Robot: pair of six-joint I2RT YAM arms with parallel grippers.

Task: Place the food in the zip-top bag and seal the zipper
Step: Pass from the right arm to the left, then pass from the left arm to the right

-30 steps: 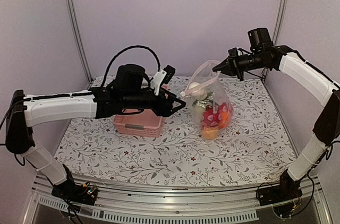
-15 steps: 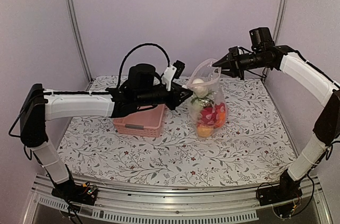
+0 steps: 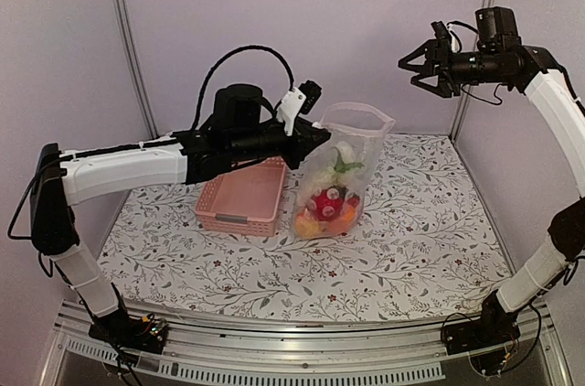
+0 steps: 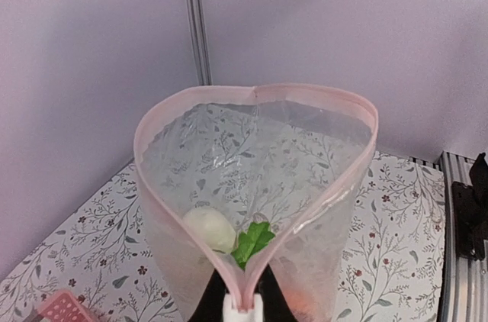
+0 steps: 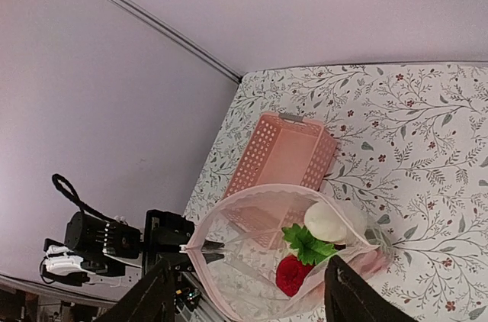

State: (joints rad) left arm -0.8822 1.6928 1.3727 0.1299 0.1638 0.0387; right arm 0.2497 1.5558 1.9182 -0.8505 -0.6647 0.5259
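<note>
The zip-top bag (image 3: 340, 166) hangs from my left gripper with its mouth wide open. Its pink-edged zipper (image 4: 183, 98) forms a loop, unsealed. Inside lies the food (image 3: 326, 208): a white radish (image 4: 207, 229) with green leaves (image 4: 252, 241), a red piece (image 5: 290, 275) and orange pieces. My left gripper (image 3: 317, 135) is shut on the near corner of the bag's mouth (image 4: 244, 303). My right gripper (image 3: 418, 62) hangs open high at the upper right, well clear of the bag. In its own view, its fingers (image 5: 149, 299) frame the bag (image 5: 252, 261) from above.
A pink slotted basket (image 3: 242, 196) sits just left of the bag, under my left arm. The flowered table cloth (image 3: 420, 240) runs out to the metal frame posts (image 3: 124, 38) and the back wall.
My right gripper has let go of the bag's far corner, opened and risen up and to the right. My left gripper has shut on the near corner. The bag has shifted left.
</note>
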